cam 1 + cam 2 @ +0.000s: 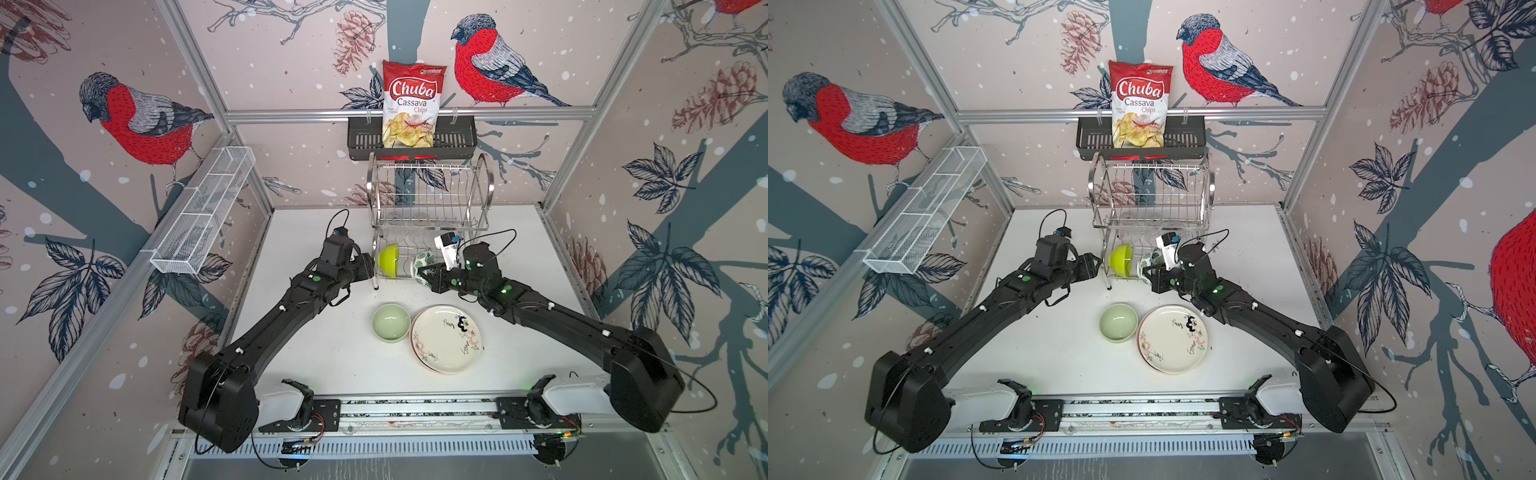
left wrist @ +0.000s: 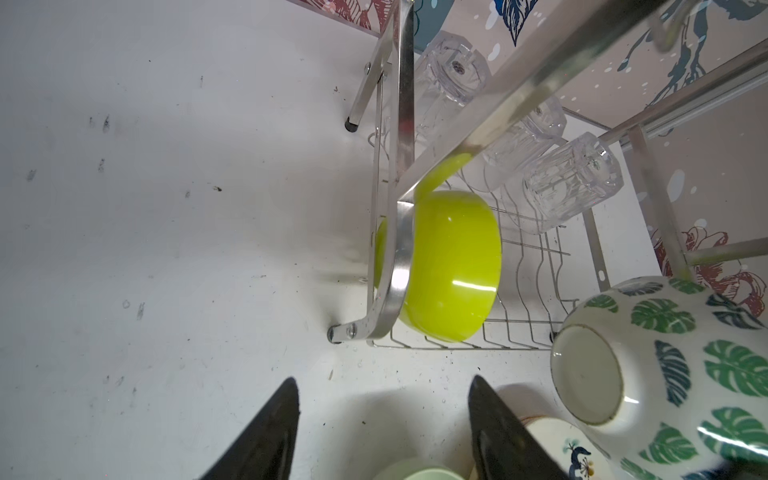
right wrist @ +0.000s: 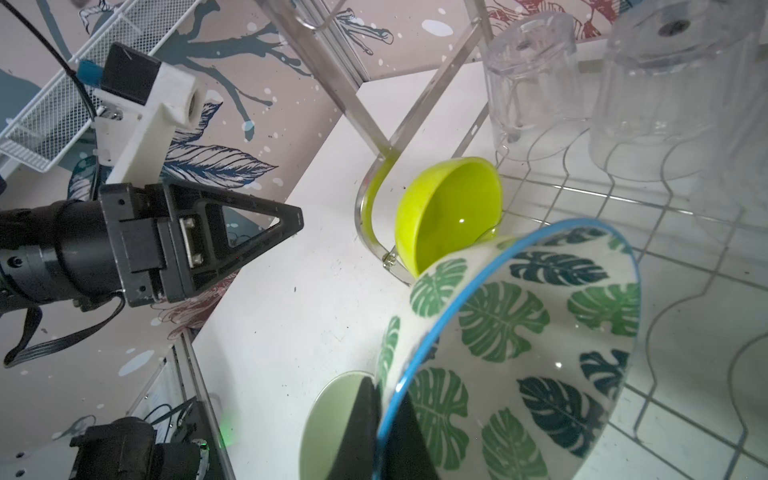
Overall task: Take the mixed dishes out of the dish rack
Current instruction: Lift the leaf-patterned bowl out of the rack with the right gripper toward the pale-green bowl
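The dish rack stands at the back of the table. On its lower tier a lime bowl stands on edge, with clear tumblers upside down behind it. My right gripper is shut on the rim of the white bowl with green leaves, held tilted at the rack's front. My left gripper is open and empty, just left of the rack's end frame near the lime bowl.
A pale green bowl and a cream doodled plate lie on the white table in front of the rack. A black basket with a chips bag hangs above the rack. A white mesh tray hangs on the left wall.
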Robot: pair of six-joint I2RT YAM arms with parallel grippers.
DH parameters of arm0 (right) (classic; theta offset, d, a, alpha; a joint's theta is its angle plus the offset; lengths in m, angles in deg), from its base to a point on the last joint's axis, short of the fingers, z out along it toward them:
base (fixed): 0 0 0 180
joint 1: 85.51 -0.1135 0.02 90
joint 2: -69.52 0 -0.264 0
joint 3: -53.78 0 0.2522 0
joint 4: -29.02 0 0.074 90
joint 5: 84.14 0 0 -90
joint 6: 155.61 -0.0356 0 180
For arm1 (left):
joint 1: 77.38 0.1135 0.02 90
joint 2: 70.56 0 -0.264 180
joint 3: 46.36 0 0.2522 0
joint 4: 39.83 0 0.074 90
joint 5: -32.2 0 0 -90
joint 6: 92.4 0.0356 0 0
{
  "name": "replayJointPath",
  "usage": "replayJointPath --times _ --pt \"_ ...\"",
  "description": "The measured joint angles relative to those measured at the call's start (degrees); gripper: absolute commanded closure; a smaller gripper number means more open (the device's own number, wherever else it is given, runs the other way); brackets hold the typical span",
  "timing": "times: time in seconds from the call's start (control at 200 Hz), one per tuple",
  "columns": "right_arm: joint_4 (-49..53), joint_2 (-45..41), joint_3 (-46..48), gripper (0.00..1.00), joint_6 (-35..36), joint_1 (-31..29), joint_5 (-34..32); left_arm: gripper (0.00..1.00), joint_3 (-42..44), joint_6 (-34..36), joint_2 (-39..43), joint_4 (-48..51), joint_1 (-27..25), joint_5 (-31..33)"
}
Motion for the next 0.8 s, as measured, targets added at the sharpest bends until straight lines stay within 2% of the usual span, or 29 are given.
replayJointPath --times 0.225,0.515,0.8 --pt "7.58 -2.25 -2.58 0.97 5.2 -6.56 -7.23 0.25 1.53 0.0 4.13 0.31 0.0 -0.5" --pt "14.29 -1.18 -5.11 0.98 9.38 -17.29 -15.41 0.13 -0.26 0.11 5.55 3.3 0.02 -8.26" --pt "20.83 4.33 -10.34 0.99 13.14 -23.56 -19.85 0.09 -2.01 1.53 5.79 7.39 -0.66 -16.83"
